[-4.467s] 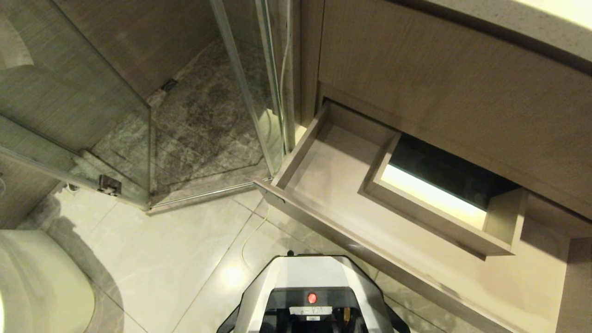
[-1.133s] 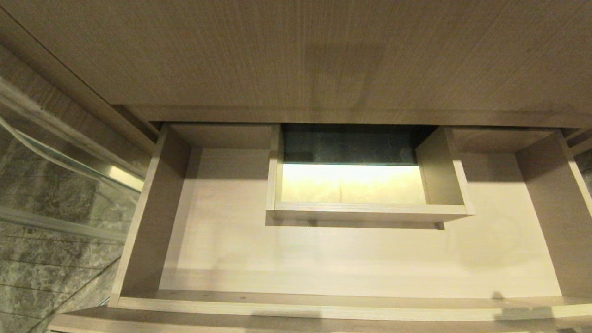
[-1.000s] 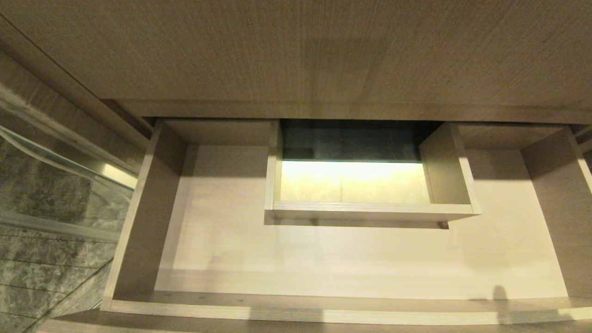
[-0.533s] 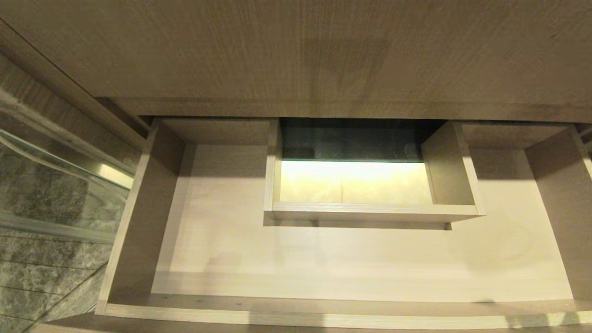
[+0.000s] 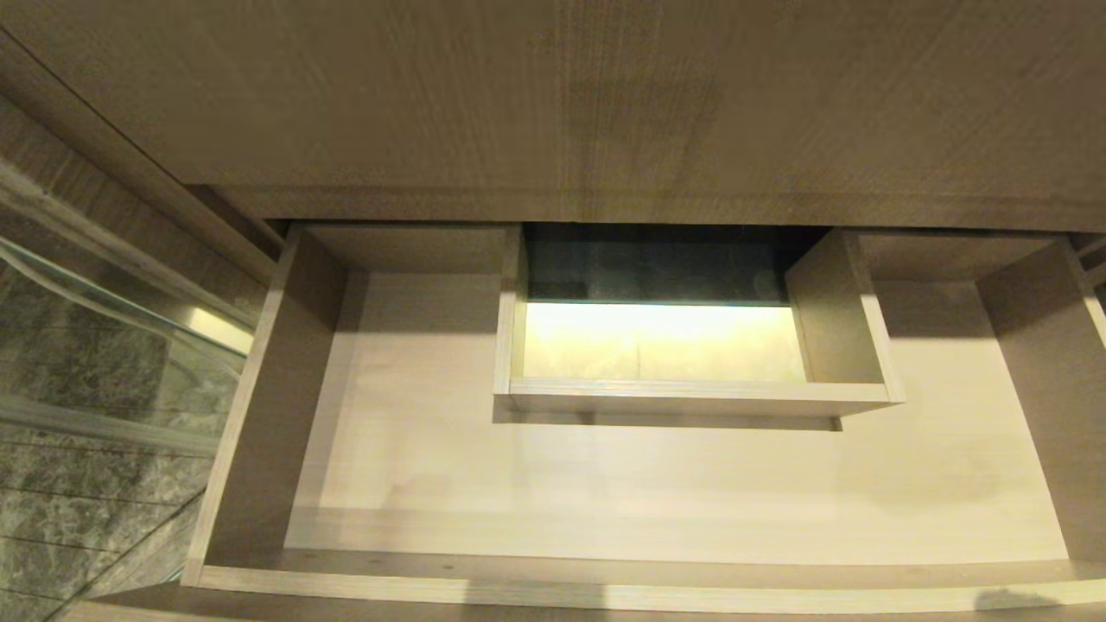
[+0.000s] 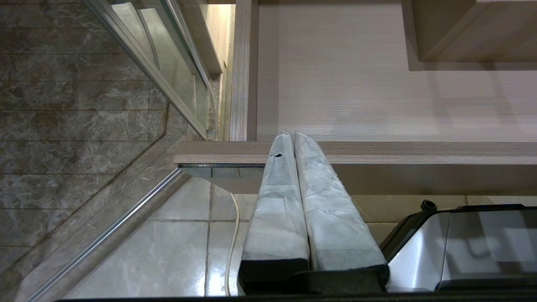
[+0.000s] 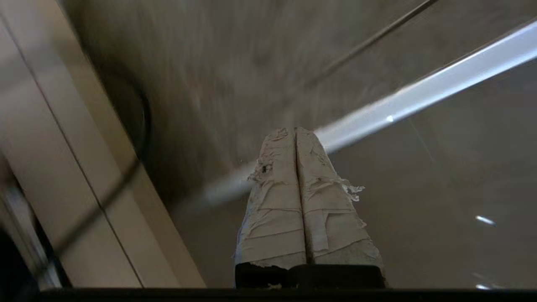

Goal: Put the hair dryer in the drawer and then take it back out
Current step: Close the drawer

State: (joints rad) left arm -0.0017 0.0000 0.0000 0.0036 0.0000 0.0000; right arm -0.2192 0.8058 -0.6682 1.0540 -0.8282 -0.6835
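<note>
Now: drawer (image 5: pixel 259 406) open, no hair dryer in any view.
L gripper (image 6: pixel 292 136) clenched, empty, tips just over drawer's front edge; R gripper (image 7: pixel 293 131) clenched, empty too. Can't tell which is nearer the dryer.

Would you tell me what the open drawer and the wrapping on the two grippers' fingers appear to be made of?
The drawer looks like wood-grain laminate board, matte: fine parallel grain lines and pale, layered cut edges. Solid wood cannot be ruled out. The left gripper has fingers wrapped in whitish tape or cloth, creased and smudged. The right gripper has similar wrapping, frayed and peeling at the edges.
</note>
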